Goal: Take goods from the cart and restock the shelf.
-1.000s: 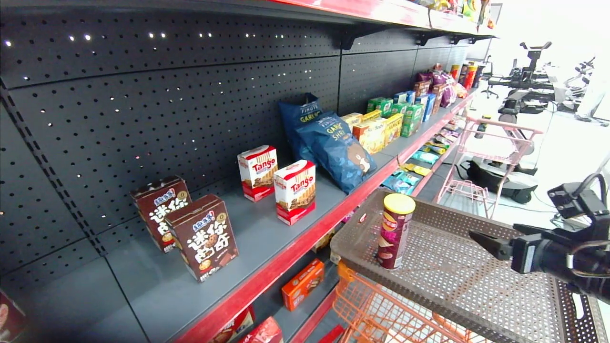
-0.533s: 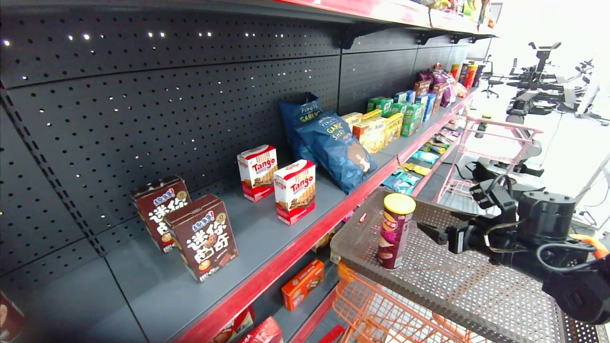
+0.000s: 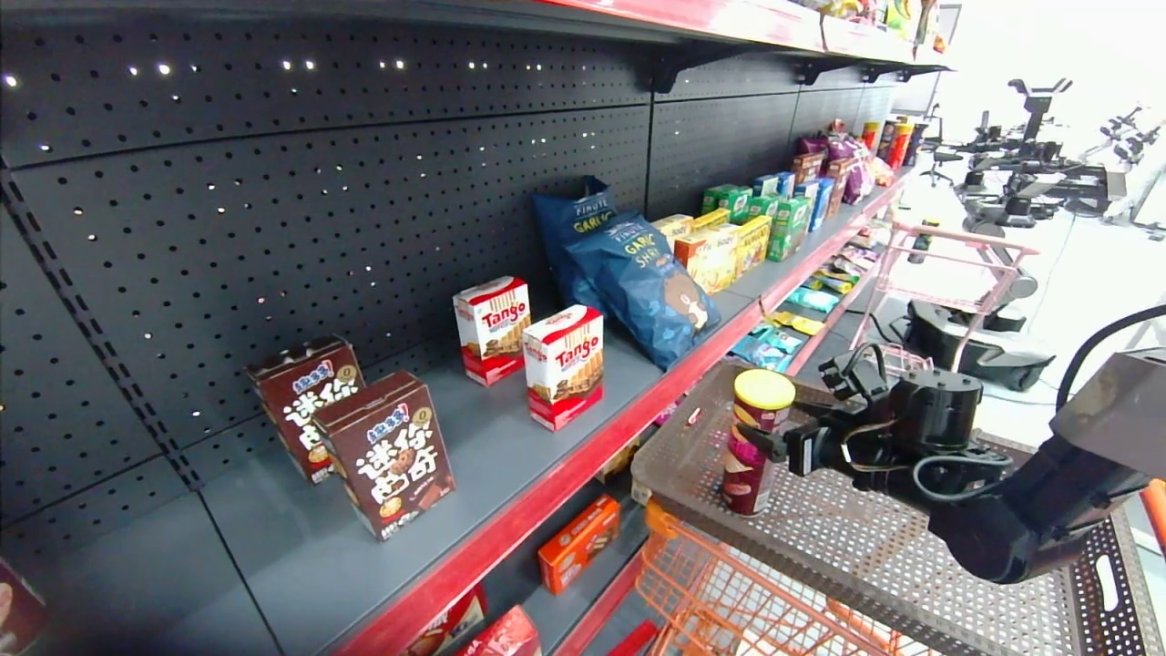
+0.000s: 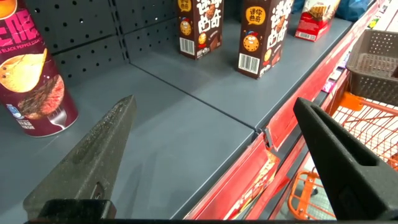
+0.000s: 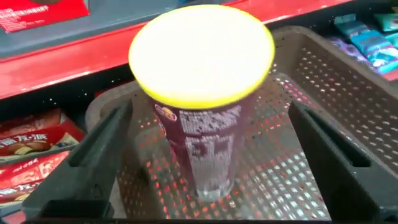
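Can (image 3: 756, 442): upright on cart tray (image 3: 865, 538), long axis vertical.
Right jaws: spread wide, facing it head-on; nearer arm.

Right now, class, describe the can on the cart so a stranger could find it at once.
Find the orange cart beside the red-edged shelf; a brown perforated tray sits on top. The maroon can stands upright there, alone, with a yellow lid.
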Controlling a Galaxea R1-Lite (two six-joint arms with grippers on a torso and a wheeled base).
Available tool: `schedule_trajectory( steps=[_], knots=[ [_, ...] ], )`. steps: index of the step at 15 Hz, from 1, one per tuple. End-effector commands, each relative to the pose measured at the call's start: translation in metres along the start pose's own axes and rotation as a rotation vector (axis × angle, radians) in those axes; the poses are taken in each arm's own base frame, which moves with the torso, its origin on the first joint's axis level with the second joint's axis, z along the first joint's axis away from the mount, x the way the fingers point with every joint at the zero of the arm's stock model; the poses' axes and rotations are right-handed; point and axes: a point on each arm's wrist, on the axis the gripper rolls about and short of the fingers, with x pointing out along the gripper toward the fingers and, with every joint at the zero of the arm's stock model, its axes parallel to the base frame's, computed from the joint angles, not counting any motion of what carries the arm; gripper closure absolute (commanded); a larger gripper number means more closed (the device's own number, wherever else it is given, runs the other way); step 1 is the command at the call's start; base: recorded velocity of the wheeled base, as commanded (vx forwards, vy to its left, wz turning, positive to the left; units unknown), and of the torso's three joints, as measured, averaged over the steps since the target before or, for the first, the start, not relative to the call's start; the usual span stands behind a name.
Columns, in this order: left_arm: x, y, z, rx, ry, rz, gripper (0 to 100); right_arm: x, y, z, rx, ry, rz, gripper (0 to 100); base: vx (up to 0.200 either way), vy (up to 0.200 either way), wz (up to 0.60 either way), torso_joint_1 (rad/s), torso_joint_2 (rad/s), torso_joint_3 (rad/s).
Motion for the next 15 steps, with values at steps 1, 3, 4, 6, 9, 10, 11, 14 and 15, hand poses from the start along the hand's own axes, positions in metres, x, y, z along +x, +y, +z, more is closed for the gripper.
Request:
schedule_trajectory(
  steps=[1, 3, 4, 6, 9, 10, 11, 14, 15],
  knots=[
    [0.000, 0.000, 0.000, 0.001, 0.001, 0.001, 0, 0.016, -0.003, -0.018, 0.004, 0.017, 0.003, 0, 0.000, 0.000, 0.00, 0.000, 0.00, 0.000],
    [0.000, 0.000, 0.000, 0.001, 0.001, 0.001, 0, 0.027, -0.005, -0.028, 0.004, 0.010, 0.002, 0, 0.000, 0.000, 0.00, 0.000, 0.00, 0.000],
    [0.000, 0.000, 0.000, -0.001, 0.001, 0.001, 0, 0.034, -0.006, -0.035, 0.004, 0.012, 0.004, 0, 0.000, 0.000, 0.00, 0.000, 0.00, 0.000],
    [0.000, 0.000, 0.000, -0.001, 0.001, 0.001, 0, 0.040, -0.004, -0.045, 0.001, 0.007, 0.011, 0, 0.000, 0.000, 0.00, 0.000, 0.00, 0.000],
    [0.000, 0.000, 0.000, -0.001, 0.001, 0.001, 0, 0.049, -0.005, -0.054, -0.006, -0.005, 0.012, 0, 0.000, 0.000, 0.00, 0.000, 0.00, 0.000],
    [0.000, 0.000, 0.000, -0.001, 0.001, 0.001, 0, 0.054, -0.006, -0.056, -0.009, -0.011, 0.012, 0, 0.000, 0.000, 0.00, 0.000, 0.00, 0.000],
    [0.000, 0.000, 0.000, -0.001, 0.001, 0.001, 0, 0.057, -0.007, -0.058, -0.009, -0.012, 0.013, 0, 0.000, 0.000, 0.00, 0.000, 0.00, 0.000],
    [0.000, 0.000, 0.000, -0.001, 0.001, 0.001, 0, 0.071, -0.008, -0.059, -0.017, -0.039, 0.018, 0, 0.000, 0.000, 0.00, 0.000, 0.00, 0.000],
    [0.000, 0.000, 0.000, -0.001, 0.001, 0.001, 0, 0.073, -0.008, -0.061, -0.018, -0.042, 0.025, 0, 0.000, 0.000, 0.00, 0.000, 0.00, 0.000]
  ],
)
